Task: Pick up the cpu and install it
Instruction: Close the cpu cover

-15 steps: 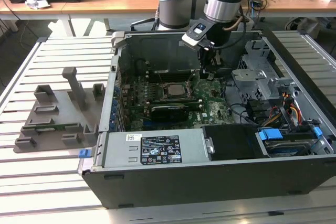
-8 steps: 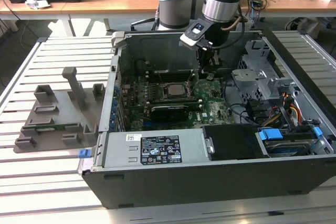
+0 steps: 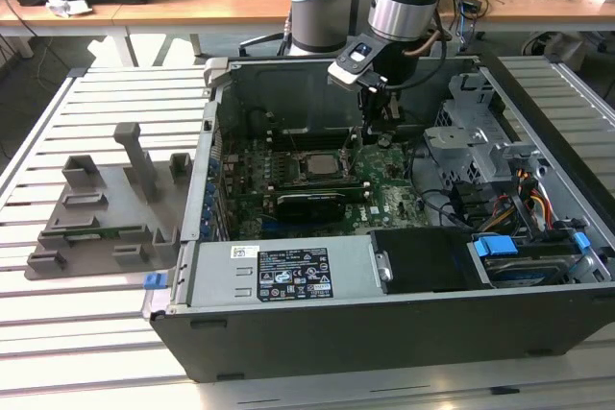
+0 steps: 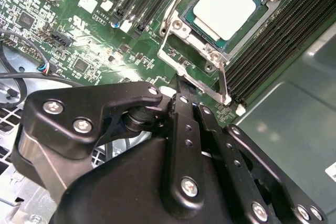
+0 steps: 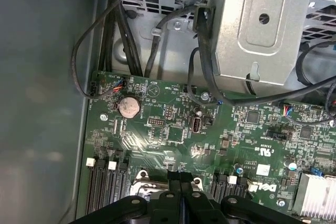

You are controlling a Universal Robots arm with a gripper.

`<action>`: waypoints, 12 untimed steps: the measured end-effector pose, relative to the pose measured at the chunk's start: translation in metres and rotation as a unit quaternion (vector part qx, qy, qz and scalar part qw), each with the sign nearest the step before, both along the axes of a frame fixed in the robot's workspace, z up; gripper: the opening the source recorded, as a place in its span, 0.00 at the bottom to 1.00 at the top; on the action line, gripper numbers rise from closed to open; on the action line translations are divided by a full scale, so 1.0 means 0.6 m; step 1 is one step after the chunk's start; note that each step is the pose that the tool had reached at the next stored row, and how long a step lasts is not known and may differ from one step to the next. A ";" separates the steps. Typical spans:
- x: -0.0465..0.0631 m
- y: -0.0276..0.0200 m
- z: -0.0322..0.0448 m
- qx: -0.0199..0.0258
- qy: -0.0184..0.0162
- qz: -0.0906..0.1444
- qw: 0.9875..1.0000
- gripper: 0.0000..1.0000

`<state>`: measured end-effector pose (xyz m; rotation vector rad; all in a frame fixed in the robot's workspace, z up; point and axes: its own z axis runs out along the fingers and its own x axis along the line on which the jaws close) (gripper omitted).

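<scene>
**Gripper** (image 3: 377,136): black, two-fingered, on the arm reaching down into the open case (image 3: 384,333). In the first wrist view its fingers (image 5: 175,184) are pressed together along a thin seam, with nothing between them. It hangs low over the motherboard (image 5: 173,129).

**Cpu** (image 4: 228,4): a silvery square with a thin tan-green rim, lying flat, plate up, inside the socket frame (image 4: 178,40).
- Not held, and apart from the gripper.
- In the exterior view the cpu (image 3: 317,164) lies near the gripper, on the exterior view's left of it and lower on the board.
- In the second wrist view the gripper (image 4: 184,90) has its tip close by the corner of the frame, at the metal lever (image 4: 223,85). Whether they touch cannot be told.

**Memory slots** (image 4: 273,40): dark rows just beside the frame.

**Coin battery** (image 5: 128,107): on the board, beyond the fingertips.

**Cables** (image 5: 205,66): black, looping from the metal cage (image 5: 273,24) to the board.

**Grey fixture** (image 3: 96,218): on the slatted table (image 3: 96,333), on the exterior view's left of the case.
</scene>
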<state>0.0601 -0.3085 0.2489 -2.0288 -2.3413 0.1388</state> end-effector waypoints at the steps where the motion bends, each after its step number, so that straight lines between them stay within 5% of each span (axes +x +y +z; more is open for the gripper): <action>1: -0.001 0.0001 0.000 0.000 0.000 0.000 1.000 0.11; 12: -0.017 0.0000 0.000 0.000 0.000 0.000 1.000 0.11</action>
